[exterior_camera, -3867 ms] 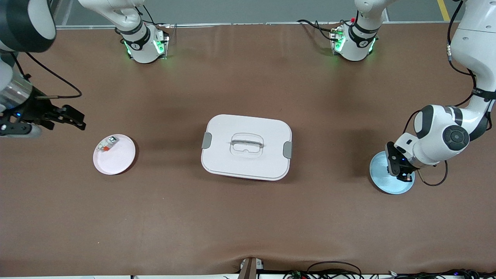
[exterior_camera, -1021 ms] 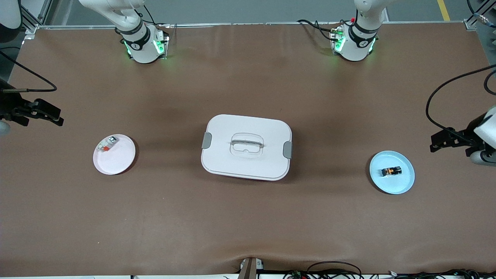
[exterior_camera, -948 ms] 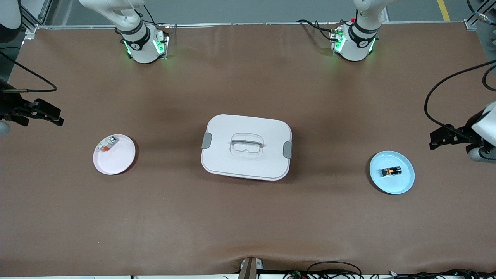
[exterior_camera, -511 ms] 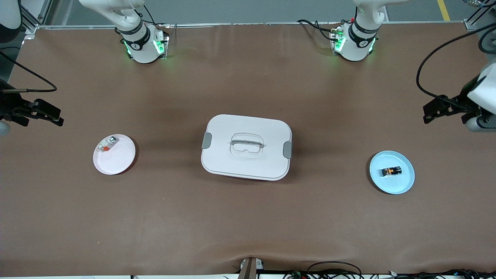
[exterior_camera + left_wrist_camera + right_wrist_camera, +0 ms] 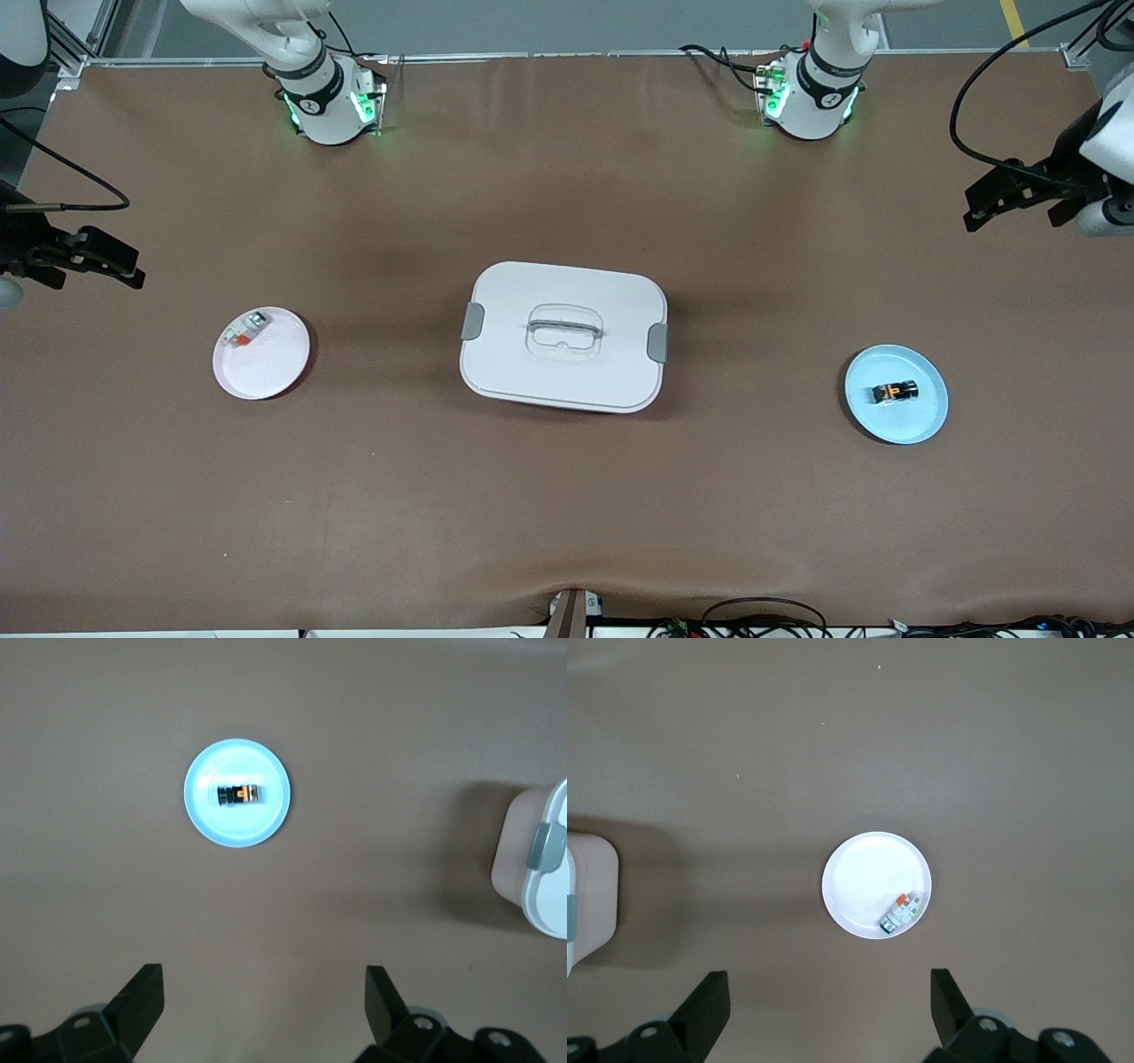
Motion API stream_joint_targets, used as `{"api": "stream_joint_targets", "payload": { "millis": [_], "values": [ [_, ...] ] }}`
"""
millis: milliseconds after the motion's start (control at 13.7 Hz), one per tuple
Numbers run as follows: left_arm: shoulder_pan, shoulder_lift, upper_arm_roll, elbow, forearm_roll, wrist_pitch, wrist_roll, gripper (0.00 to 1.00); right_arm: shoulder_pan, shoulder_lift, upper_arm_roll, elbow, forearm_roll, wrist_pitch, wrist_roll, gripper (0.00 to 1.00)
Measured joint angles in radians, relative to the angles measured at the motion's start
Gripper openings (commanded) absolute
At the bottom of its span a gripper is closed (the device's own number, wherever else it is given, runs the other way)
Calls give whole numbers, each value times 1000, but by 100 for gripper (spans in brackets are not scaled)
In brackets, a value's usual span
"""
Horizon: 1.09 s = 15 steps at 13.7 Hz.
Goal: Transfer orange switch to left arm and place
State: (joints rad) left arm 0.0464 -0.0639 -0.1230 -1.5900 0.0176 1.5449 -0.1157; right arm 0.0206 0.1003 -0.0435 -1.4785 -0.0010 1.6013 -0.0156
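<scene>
Now we see the orange switch [image 5: 896,391] lying on the blue plate [image 5: 921,421] near the worktop's left-arm end; left gripper [image 5: 999,197] and right gripper [image 5: 99,263] hover spread wide, empty.

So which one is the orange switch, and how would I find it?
Start at the big white box in the middle of the table, then go toward the left arm's end to the light blue plate. The orange switch lies on it: tiny, black, with orange marks, unlike the white-and-grey piece on the white plate.
</scene>
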Motion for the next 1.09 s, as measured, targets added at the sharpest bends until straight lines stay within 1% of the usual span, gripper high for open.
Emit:
{"api": "stream_joint_targets", "payload": {
  "millis": [146, 292, 1094],
  "values": [
    [-7, -33, 0, -38, -1, 0, -3, 100, 0, 0, 0, 0, 0, 0, 0, 100],
    [-10, -49, 0, -52, -1, 0, -3, 100, 0, 0, 0, 0, 0, 0, 0, 100],
    [-8, -42, 15, -39, -1, -4, -3, 100, 0, 0, 0, 1, 0, 0, -2, 100]
  ]
}}
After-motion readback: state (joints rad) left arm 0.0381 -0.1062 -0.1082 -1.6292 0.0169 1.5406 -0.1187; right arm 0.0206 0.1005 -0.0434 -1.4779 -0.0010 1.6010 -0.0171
